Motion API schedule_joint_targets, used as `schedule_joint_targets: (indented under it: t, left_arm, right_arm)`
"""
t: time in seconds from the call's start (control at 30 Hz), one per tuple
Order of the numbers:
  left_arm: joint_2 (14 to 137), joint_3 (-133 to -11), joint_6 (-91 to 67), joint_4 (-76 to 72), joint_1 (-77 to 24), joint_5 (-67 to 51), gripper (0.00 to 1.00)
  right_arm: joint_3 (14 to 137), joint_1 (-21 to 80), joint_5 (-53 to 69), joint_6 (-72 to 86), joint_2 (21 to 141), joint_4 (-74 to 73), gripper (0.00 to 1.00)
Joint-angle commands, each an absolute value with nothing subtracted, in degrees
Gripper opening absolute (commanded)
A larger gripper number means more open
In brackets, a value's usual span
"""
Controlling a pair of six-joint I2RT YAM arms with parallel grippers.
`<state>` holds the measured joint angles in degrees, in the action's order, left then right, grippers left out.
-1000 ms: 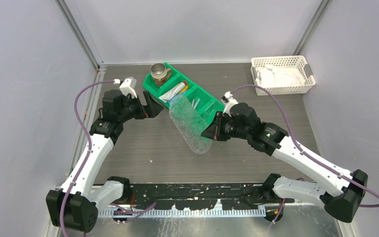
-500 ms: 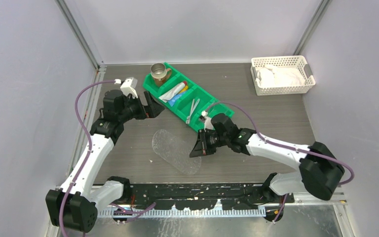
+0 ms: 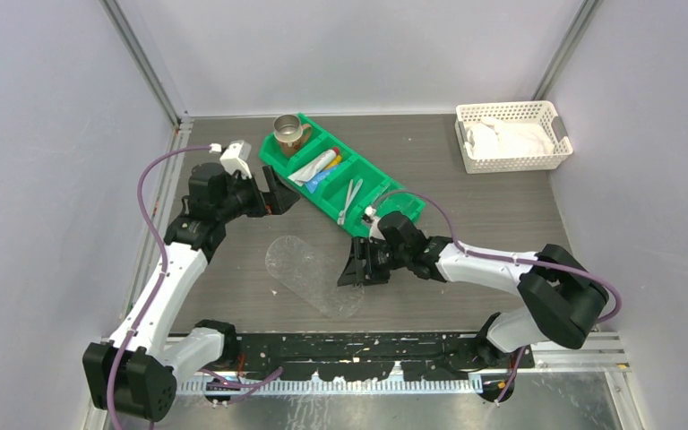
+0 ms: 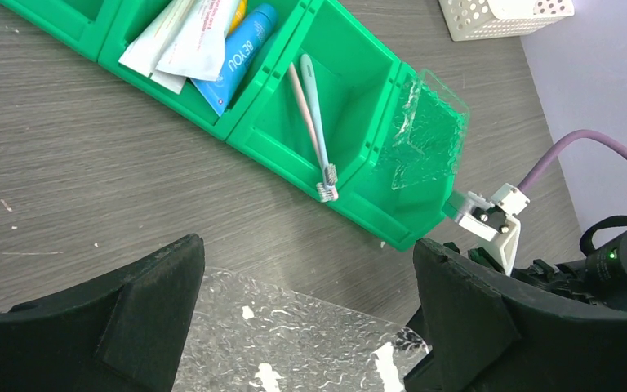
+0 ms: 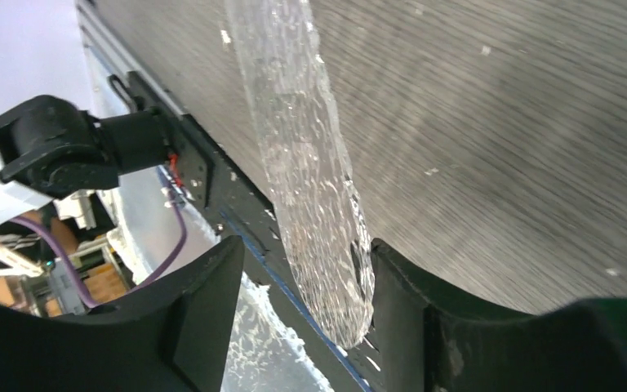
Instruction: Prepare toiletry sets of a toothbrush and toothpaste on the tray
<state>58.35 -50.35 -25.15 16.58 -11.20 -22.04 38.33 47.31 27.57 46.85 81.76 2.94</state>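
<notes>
Surface is a dark grey wood-grain table (image 3: 520, 210), matte, with a few pale specks. Pale lavender walls (image 3: 367, 54) close it in on three sides, with aluminium posts (image 3: 143, 63) in the far corners. A black rail (image 3: 367, 345) runs along the near edge, splattered white.

The tray (image 3: 309, 273) is clear, crinkly, glossy plastic, oblong with rounded ends. It lies flat on the table left of centre, nearer than the green bin (image 3: 390, 193) and apart from it.

My right gripper (image 3: 351, 269) sits low at the tray's right end with its jaws apart. The tray's rounded end is between the fingers with a gap on one side, so it's not clamped.

My left gripper (image 3: 278, 193) has its jaws wide apart and nothing between them. It hovers just left of the bin, beyond the tray.

The bin is hard green plastic, four compartments in a diagonal row from far left to near right.
- Far-left end: a metal mug (image 3: 290, 133).
- Second compartment: toothpaste tubes (image 4: 212, 49), soft and flat, in white, yellow-orange and blue.
- Third: two thin toothbrushes (image 4: 314, 122), one pink and one pale blue, with heads at the near rim.
- Fourth: a clear crinkled piece (image 4: 424, 131).

A white lattice basket (image 3: 511, 112) sits far right with crumpled white cloth (image 3: 502, 139) inside.
</notes>
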Motion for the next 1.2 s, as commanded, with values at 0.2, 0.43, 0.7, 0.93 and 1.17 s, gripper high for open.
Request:
schedule_joint_targets:
  t: [0.2,0.43,0.7,0.93,1.17]
  left_arm:
    - [57.99,-50.64,-25.75,14.42,-11.52,-21.88,1.00]
    - [58.53,-50.10,-26.12,13.61,-11.54,-22.11,1.00]
    - [58.10,-49.92,-26.36,13.62,-11.60,-22.06,1.00]
    - [58.02,-49.75,-26.30,13.62,-11.60,-22.15,1.00]
    - [58.01,-49.43,-26.32,13.45,-11.60,-22.08,1.00]
  right_arm:
    - [43.24,47.47,18.25,43.42,76.13,-7.74,0.75]
    - [46.22,47.46,4.91,40.48,70.60,-18.11,0.82]
    - [43.85,43.89,-13.78,44.39,67.46,-24.09,0.52]
    - [45.15,42.65,-16.39,45.24,73.91,-22.64,0.57]
    - [47.14,42.47,-18.38,45.57,78.87,-20.49,0.57]
